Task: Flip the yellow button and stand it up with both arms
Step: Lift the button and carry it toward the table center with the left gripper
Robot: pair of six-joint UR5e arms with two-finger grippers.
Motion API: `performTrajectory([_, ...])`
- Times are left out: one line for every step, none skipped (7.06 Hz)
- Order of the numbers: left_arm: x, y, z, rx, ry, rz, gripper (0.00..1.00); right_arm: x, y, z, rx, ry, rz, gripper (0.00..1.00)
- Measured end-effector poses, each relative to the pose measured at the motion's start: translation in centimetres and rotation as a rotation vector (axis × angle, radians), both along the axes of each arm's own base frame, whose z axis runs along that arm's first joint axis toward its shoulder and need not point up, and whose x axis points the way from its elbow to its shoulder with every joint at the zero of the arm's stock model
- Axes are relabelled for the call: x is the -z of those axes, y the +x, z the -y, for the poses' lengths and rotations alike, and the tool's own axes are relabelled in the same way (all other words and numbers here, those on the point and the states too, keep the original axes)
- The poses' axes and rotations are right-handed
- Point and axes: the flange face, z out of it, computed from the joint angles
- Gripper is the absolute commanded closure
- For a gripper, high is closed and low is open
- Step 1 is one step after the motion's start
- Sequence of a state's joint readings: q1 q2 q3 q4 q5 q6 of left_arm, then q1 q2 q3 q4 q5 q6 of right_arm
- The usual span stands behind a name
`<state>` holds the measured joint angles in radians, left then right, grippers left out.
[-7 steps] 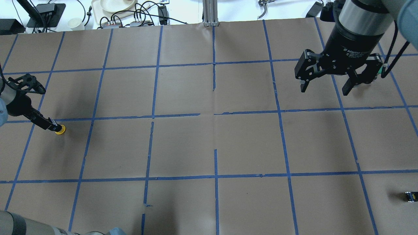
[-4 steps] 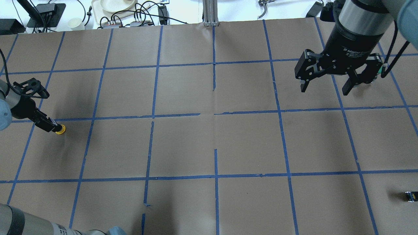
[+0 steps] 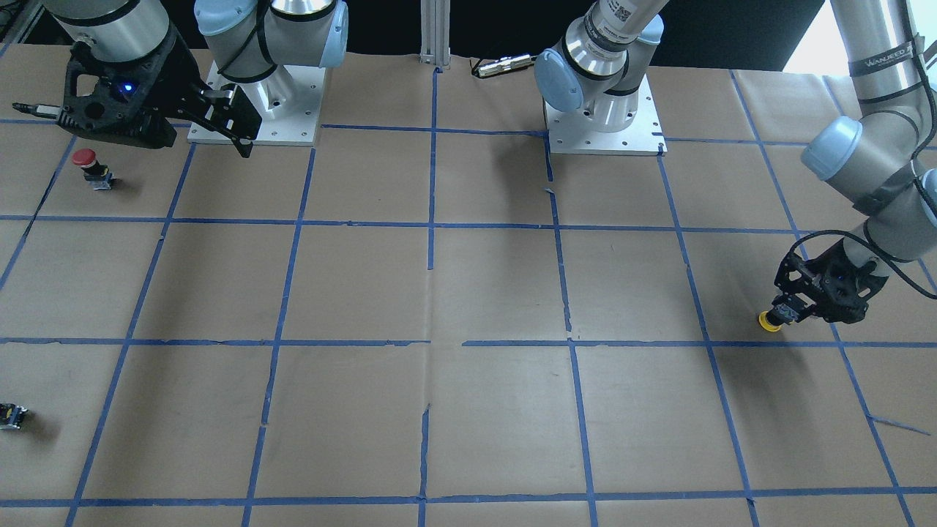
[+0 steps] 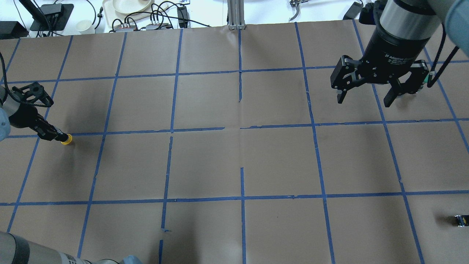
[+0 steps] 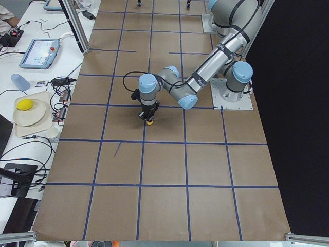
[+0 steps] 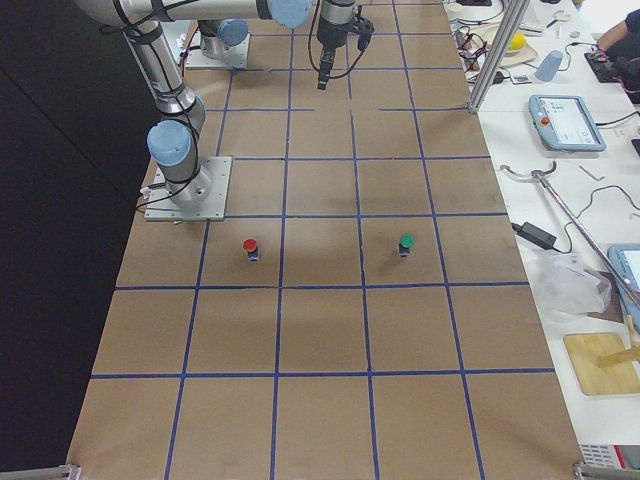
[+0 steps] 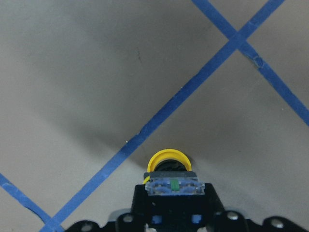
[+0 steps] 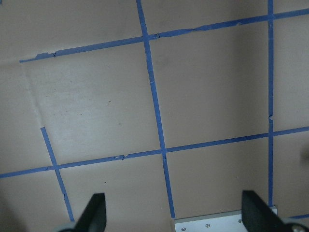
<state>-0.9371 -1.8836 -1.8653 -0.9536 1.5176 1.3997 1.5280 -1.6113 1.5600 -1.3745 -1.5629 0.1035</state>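
Note:
The yellow button [image 4: 66,139] is at the table's far left, held by its black-and-grey body with the cap pointing away from the wrist and down toward the paper. My left gripper [image 4: 55,135] is shut on that body. In the left wrist view the cap [image 7: 167,158] sits just past the clear-topped body between the fingers, close over a blue tape line. It also shows in the front view [image 3: 768,321] below the left gripper [image 3: 786,312]. My right gripper [image 4: 364,98] is open and empty, high over the far right of the table.
A red-capped button [image 3: 86,164] stands near the right arm's base. A green-capped button [image 6: 406,243] stands further out on that side. Cables and a tray [image 4: 126,9] lie beyond the far edge.
My left gripper has shifted slightly away from the robot with the yellow button, from just below the tape line to right by it. The right gripper has stayed in place.

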Motion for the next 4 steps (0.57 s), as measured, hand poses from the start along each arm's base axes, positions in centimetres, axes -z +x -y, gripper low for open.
performTrajectory([-1.1,-2.6,0.9,-0.040,-0.019,-0.062,0.89,0.0,0.0,0.1,-0.006,-0.001,0.001,0.00])
performTrajectory([-2.4,-6.6,1.5,-0.112,-0.019,-0.159,0.89,0.0,-0.1,0.2,-0.006,-0.011,0.000,0.00])
performTrajectory([-3.8,-10.8,1.6,-0.180,0.005,-0.269,0.89,-0.2,-0.3,0.7,0.000,-0.041,-0.004,0.00])
performTrajectory([-5.0,-15.1,0.8,-0.232,0.066,-0.408,0.89,-0.2,-0.7,1.3,0.005,-0.071,-0.008,0.00])
